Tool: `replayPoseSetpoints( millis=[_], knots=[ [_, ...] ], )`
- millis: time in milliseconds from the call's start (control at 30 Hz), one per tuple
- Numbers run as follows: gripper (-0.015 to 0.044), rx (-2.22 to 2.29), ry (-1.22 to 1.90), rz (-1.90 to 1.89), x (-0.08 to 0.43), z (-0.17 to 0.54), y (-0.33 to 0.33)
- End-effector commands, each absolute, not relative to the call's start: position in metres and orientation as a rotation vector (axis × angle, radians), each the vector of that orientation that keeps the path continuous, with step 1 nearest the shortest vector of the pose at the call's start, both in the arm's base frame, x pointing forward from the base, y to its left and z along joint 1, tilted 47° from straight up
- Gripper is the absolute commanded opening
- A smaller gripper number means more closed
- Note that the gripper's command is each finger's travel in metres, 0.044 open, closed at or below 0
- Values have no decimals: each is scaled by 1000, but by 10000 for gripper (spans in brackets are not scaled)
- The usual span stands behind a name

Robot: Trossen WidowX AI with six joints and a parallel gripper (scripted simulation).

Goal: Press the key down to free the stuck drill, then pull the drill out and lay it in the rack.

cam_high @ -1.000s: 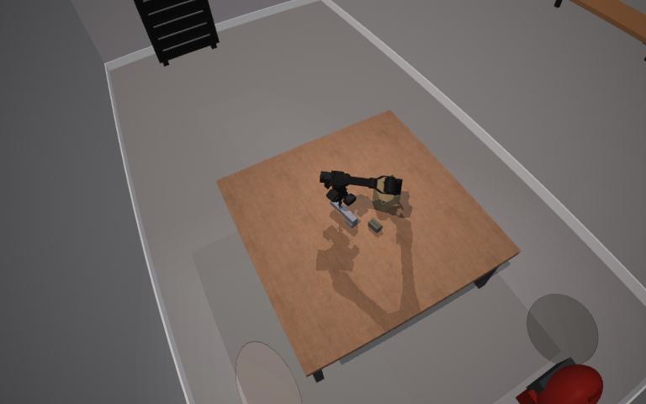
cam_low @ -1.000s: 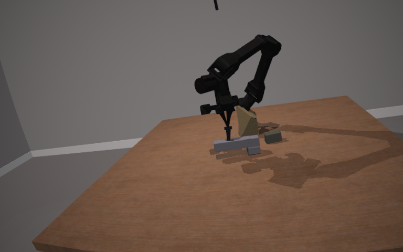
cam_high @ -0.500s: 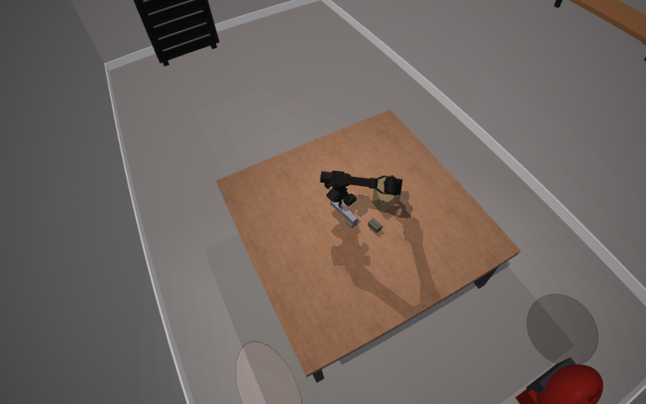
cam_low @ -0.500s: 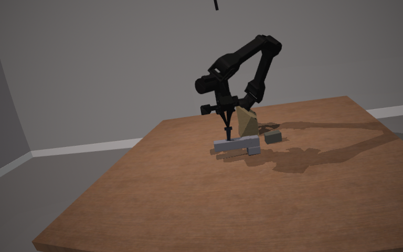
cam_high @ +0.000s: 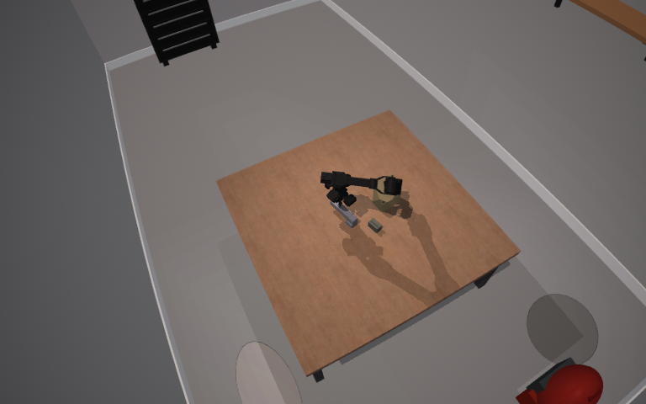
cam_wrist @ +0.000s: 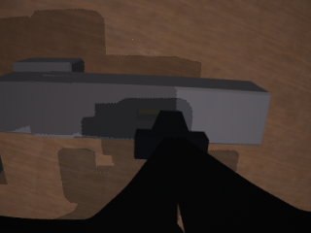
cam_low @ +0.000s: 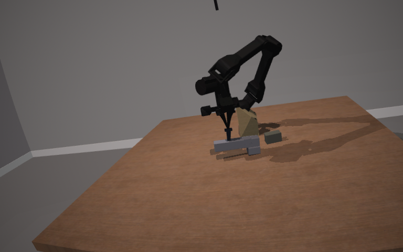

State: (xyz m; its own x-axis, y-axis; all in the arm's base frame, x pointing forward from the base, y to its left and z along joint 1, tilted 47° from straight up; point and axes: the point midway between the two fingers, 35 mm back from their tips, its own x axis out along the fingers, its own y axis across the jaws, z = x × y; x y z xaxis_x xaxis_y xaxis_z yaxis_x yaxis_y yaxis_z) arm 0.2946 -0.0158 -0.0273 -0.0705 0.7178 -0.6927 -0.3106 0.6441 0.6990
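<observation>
A long grey block lies on the table. A smaller grey block adjoins its side near one end. A small dull yellow strip shows in the shaded top of the long block, beside the fingertips; I cannot tell whether it is the key or the drill. My gripper is shut and empty, pointing down with its tips at the top of the long block. Contact is not clear. A short grey-green block with a groove stands nearby, possibly the rack.
A tan angular base stands under the arm, behind the grey blocks. The arm arches above it. The wooden table carries everything, with the arm's shadows across it. A black shelf stands off the table.
</observation>
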Motion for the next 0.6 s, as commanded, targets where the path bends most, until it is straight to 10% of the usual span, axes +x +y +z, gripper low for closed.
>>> replayPoseSetpoints(
  millis=[0,567],
  knots=[
    [0,372,1440,902,287,-42,-3],
    [394,298,1387,946,304,6,-41]
  ],
)
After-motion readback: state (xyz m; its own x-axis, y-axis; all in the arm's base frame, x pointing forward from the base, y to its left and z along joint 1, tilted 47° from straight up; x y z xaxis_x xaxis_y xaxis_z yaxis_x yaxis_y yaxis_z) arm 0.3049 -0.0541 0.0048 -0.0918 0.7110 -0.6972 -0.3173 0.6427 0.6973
